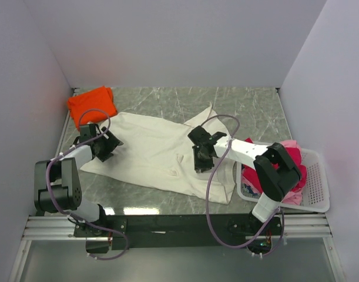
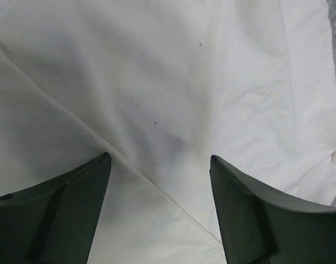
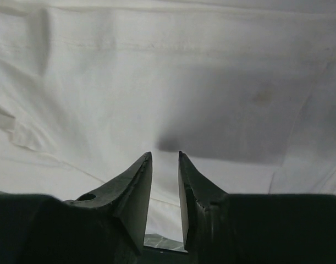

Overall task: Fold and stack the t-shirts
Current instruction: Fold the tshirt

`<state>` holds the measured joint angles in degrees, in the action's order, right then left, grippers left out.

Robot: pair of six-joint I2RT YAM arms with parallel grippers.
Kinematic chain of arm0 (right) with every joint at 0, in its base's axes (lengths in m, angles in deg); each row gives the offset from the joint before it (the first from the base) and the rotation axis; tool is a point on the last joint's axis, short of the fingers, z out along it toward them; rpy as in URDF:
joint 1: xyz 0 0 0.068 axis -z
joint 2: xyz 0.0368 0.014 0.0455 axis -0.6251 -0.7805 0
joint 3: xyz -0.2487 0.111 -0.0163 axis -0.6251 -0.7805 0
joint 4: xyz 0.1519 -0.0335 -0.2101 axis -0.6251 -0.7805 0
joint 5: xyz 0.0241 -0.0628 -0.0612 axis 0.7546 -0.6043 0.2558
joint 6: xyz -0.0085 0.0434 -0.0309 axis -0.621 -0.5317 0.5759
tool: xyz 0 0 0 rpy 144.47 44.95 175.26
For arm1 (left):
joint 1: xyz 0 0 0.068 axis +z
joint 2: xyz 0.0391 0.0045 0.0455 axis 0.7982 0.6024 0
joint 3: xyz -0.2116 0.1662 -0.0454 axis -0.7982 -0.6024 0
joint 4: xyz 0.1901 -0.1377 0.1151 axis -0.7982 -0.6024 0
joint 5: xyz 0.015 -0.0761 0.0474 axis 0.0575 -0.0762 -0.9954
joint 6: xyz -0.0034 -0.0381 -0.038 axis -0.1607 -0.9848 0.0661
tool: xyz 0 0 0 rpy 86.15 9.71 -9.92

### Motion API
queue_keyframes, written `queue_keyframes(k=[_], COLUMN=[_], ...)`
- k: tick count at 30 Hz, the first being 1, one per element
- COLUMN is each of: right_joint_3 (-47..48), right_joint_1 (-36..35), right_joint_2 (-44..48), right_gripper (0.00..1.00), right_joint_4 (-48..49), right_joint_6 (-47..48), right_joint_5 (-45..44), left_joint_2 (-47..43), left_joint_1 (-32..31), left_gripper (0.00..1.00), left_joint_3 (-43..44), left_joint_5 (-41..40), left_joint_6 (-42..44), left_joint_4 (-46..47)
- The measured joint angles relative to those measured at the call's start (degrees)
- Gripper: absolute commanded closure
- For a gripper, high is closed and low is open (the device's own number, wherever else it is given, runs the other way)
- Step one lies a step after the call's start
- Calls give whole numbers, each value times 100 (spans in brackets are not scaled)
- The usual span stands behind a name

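White lattice basket [image 1: 316,182] sits off to the right of the right jaws, well apart from the left jaws, right at the tabletop's [image 1: 250,108] edge. Tabletop's a grey-green marble look, bare out beyond the right jaws. The right wrist view catches a sliver of it low down between the jaws. Plain pale walls [image 1: 179,41] box it in on three sides.

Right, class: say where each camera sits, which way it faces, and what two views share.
Top external: above and behind the bases, looking down on the table; left arm and right arm show.
Left wrist: on the left arm, facing down at the cream t-shirt; left gripper fingers wide apart.
Right wrist: on the right arm, facing the same shirt; right gripper fingers narrowly apart.
Shared: both wrist views show cream cloth.
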<state>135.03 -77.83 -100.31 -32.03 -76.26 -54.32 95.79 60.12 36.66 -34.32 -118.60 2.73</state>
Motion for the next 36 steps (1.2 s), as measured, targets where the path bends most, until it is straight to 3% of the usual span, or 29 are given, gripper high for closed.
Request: queue_keyframes(k=[7, 13, 24, 31, 36], right_joint_3=[-697, -1158, -1823, -1718, -992], right_joint_1=[-48, -138, -553, -726, -721], right_joint_2=[205, 588, 1198, 1257, 1298], right_gripper=[67, 67, 67, 67, 67], right_joint_4=[391, 660, 855, 356, -398], right_joint_6=[-42, -151, -503, -551, -503], right_joint_5=[133, 291, 592, 538, 247], left_joint_2=[-153, -828, -2758, -2949, -2855], left_joint_1=[-2, -2, -2, -9, -11], left_gripper=[18, 14, 15, 13, 12], left_joint_3=[-247, -824, -1582, -1475, -817], left_joint_5=[-190, -505, -1333, -1482, -1635], left_joint_6=[-398, -881, -1598, -1554, -1283], left_joint_4=[223, 254, -1438, -1989, -2260])
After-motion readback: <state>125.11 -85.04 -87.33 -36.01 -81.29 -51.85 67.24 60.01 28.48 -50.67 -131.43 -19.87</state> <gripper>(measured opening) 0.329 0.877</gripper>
